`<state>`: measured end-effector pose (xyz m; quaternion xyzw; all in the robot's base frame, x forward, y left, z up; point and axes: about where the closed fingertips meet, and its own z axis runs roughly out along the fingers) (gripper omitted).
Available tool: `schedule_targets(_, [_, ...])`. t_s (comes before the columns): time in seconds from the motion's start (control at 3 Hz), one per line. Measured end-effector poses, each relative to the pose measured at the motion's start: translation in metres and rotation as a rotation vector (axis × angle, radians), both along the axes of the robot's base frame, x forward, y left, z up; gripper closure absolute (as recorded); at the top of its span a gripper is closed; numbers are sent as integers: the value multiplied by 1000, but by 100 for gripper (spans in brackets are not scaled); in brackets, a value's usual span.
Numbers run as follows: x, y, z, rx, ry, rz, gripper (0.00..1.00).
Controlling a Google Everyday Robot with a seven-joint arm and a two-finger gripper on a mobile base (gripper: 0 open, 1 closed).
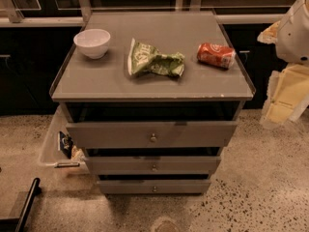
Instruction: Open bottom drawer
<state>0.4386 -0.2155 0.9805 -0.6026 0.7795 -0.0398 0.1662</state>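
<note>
The grey cabinet (96, 81) has three drawers stacked at its front. The bottom drawer (125, 186) is the slimmest panel, low near the floor, with a small brass knob (154, 189) at its centre. It stands out slightly from the cabinet, less than the two above. The mid-sized drawer (120, 165) and the tallest top drawer (111, 134) are each pulled out a little further. My gripper (282, 98) hangs at the right edge of the view under the white arm (295, 30). It is well to the right of the cabinet and above the bottom drawer, touching nothing.
On the cabinet top lie a white bowl (92, 42), a crumpled green chip bag (154, 60) and a red soda can (216, 55) on its side. A clear plastic bin (50, 146) sits on the floor at the cabinet's left. A black bar (26, 204) is at the lower left.
</note>
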Motion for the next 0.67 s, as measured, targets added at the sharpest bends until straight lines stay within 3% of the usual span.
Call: schedule_targets(0.67, [1,-2,-11,11,6,-11,0])
